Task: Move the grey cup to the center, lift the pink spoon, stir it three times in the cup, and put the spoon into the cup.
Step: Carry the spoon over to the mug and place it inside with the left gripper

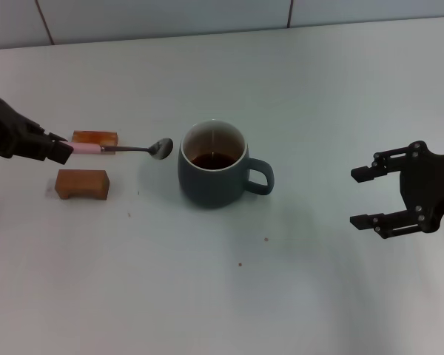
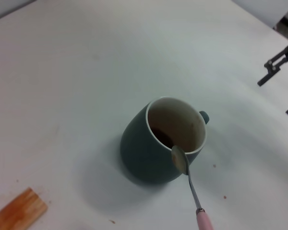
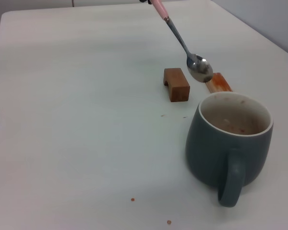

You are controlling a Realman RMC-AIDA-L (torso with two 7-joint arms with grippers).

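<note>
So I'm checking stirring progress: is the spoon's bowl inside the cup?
No, the pink spoon hangs in the air outside the grey cup, short of its rim.

Pink spoon (image 3: 187, 50) aloft — bowl just outside grey cup (image 3: 229, 143), beside wooden blocks (image 3: 176, 84).

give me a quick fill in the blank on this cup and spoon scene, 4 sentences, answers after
1. The left gripper holds the pink spoon by its ____ end.
2. The spoon's bowl is in the air beside the grey cup, not yet ____ it.
3. The liquid in the cup is dark ____.
4. The right gripper waits to the side of the cup with its jaws ____.

Missing words: pink handle; inside; brown; open
</note>
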